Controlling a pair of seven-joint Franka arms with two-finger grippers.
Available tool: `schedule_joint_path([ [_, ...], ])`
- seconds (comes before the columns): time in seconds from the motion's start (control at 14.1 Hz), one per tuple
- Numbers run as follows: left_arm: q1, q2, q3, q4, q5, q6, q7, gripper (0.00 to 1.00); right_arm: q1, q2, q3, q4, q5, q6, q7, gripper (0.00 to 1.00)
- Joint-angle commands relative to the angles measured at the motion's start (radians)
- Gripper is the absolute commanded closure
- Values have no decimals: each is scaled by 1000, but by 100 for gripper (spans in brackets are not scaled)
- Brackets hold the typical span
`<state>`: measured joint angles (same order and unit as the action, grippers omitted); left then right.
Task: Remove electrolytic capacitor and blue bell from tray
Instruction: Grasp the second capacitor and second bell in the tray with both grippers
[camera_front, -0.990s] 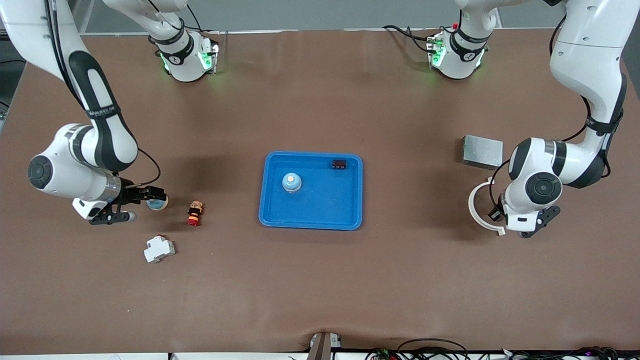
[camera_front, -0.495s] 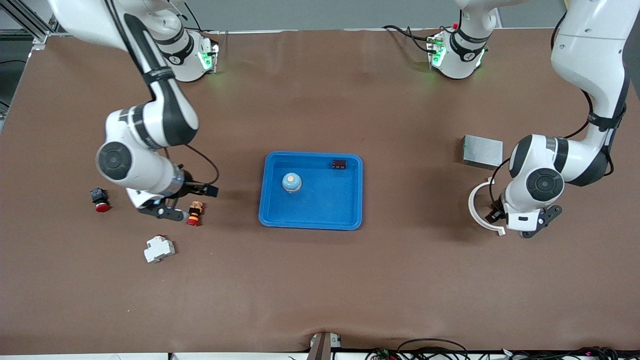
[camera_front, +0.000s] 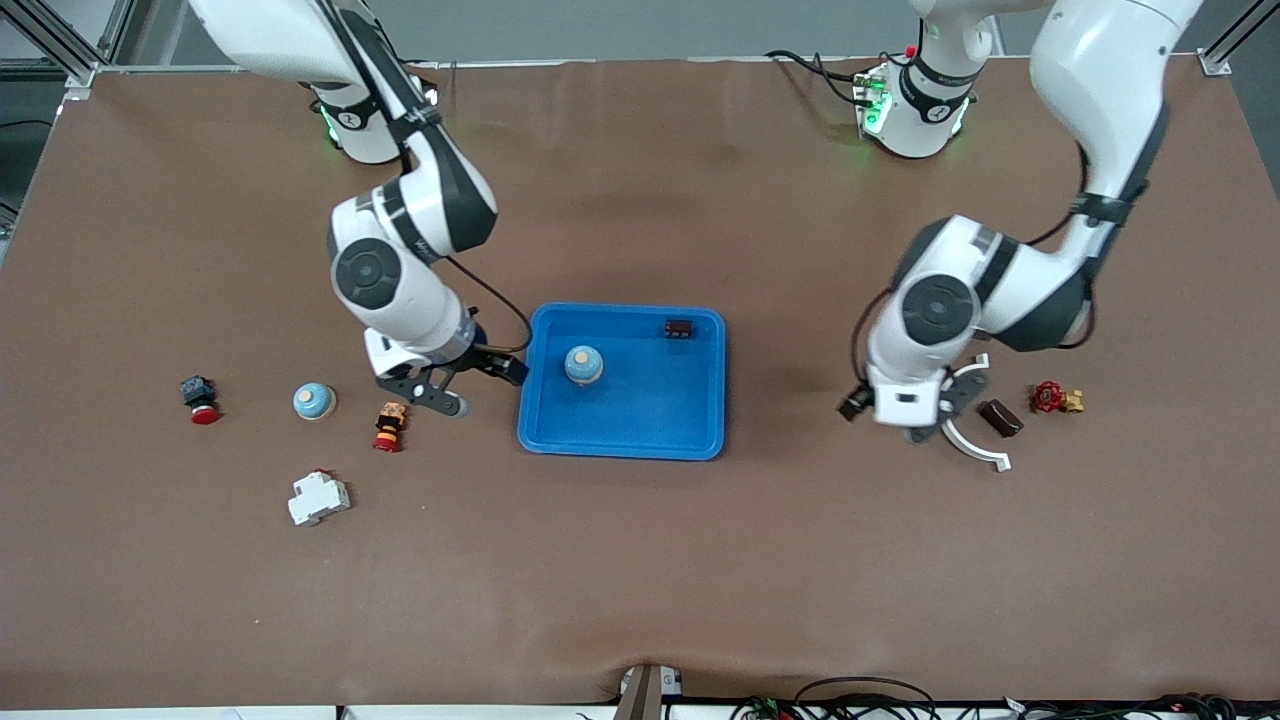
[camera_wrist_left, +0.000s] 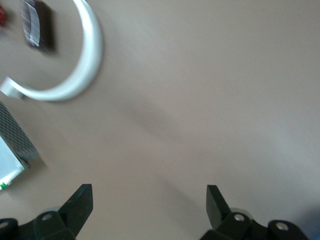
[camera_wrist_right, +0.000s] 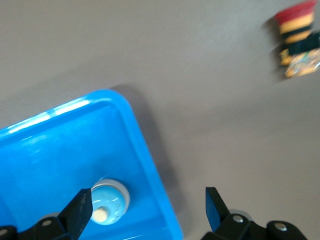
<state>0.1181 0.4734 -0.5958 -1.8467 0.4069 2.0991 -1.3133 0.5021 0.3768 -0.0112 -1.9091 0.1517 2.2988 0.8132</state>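
Centrally, the blue tray (camera_front: 621, 440) sits on the brown table (camera_front: 640, 580) and holds two things: a light-blue bell (camera_front: 583, 364) with a cream-white button, toward the right arm's end, and a small dark capacitor (camera_front: 679, 328) against the rim farthest from the front camera. The rest of the tray floor is bare.

The right gripper (camera_front: 462, 381) hangs over the table just beside the tray's edge, jaws spread wide and holding nothing; in the right wrist view its fingertips (camera_wrist_right: 80, 207) frame the tray corner (camera_wrist_right: 150, 165) and the bell (camera_wrist_right: 107, 200).

The left gripper (camera_front: 905, 412) is over bare table between the tray and a white curved clip (camera_front: 975, 445), jaws likewise wide and empty.

Toward the right arm's end lie a second bell (camera_front: 313, 401), a red-and-yellow push button (camera_front: 389, 426), a red-capped button (camera_front: 198, 398) and a white breaker (camera_front: 318, 497), well apart from each other. Near the clip lie a dark block (camera_front: 1000, 418) and a red valve (camera_front: 1055, 398). A broad strip of open table runs nearer the front camera.
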Motion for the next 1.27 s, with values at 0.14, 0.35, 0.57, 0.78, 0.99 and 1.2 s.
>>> schedule_joint_path([
  [0.14, -179, 141, -36, 153, 1, 1, 5, 0, 101, 74, -13, -2, 6, 111, 147, 0],
  [0.35, -235, 206, -36, 142, 35, 153, 41, 0, 154, 132, -18, 1, -6, 177, 216, 0],
  [0.57, -322, 241, -32, 149, 84, 154, 103, 0, 191, 178, -23, 2, -7, 237, 253, 0],
  [0.78, -365, 274, -32, 153, 118, 157, 103, 3, 216, 203, -24, 4, -20, 249, 285, 0],
  [0.99, -379, 292, -32, 152, 118, 157, 101, 12, 217, 223, -24, 4, -40, 281, 302, 0],
  [1.2, -385, 307, -32, 150, 116, 159, 101, 18, 219, 257, -24, 5, -43, 323, 304, 0],
])
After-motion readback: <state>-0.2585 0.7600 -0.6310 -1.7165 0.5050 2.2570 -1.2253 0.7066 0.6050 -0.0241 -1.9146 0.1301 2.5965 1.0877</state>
